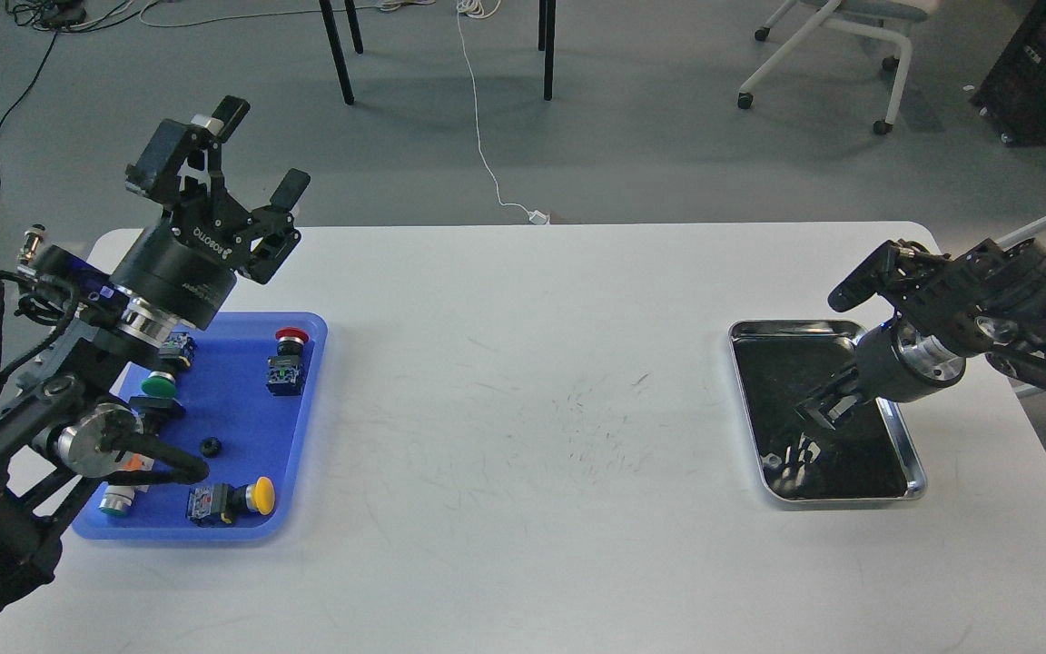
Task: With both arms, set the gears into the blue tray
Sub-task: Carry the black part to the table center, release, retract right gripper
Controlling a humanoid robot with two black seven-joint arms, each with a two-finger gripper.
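The blue tray [305, 436] lies on the left of the white table. One small black gear [210, 446] rests on its floor near the middle. My left gripper [261, 151] is raised above the tray's far edge, its two fingers spread wide apart with nothing between them. My right gripper [818, 411] reaches down into the silver tray [913, 454] on the right. Its dark fingers blend with the tray's dark inside, so I cannot tell how they stand or whether they hold anything. I cannot make out any gears in the silver tray.
Several push-button switches lie in the blue tray: a red-capped one [289, 360], a green one [158, 385], a yellow one [234, 500]. My left arm [78, 436] covers the tray's left side. Chair legs and cables are on the floor beyond the table.
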